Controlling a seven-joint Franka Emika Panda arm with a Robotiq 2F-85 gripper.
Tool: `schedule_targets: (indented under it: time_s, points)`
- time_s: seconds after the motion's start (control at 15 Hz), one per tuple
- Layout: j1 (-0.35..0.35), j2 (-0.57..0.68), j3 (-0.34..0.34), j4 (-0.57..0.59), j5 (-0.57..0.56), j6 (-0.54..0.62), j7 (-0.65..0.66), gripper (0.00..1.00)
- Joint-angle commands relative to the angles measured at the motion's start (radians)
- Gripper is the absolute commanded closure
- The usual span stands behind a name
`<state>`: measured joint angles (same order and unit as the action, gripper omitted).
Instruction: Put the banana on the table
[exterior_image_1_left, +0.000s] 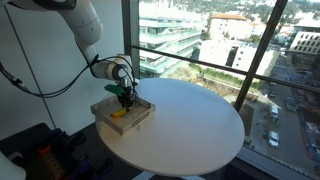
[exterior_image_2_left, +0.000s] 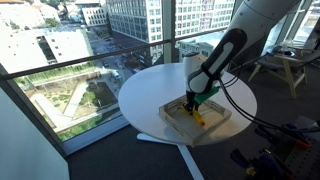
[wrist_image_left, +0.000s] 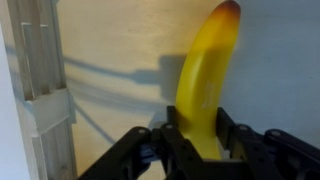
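On my wrist view the gripper (wrist_image_left: 204, 138) is pinching the banana (wrist_image_left: 208, 75) near its lower end, with a finger (wrist_image_left: 172, 135) pressed against each side. That end is hidden behind the fingers, and the tip points to 12 o'clock. The tray (wrist_image_left: 42, 90) shows its wall at 9 o'clock. In an exterior view the banana is only a small yellow smear over the tray, which sits at the 9 o'clock edge of the table (exterior_image_1_left: 195, 130). I cannot tell whether the banana touches the tray floor.
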<state>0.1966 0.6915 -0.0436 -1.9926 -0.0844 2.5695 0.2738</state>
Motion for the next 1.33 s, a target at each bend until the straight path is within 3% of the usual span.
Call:
schedule_targets:
  time_s: [0.0,1.27]
  points:
    - [0.002,-0.005,-0.006,-0.002,-0.006,0.008,-0.009,0.84]
    - [0.01,-0.057,-0.007,-0.012,-0.012,-0.027,-0.009,0.84]
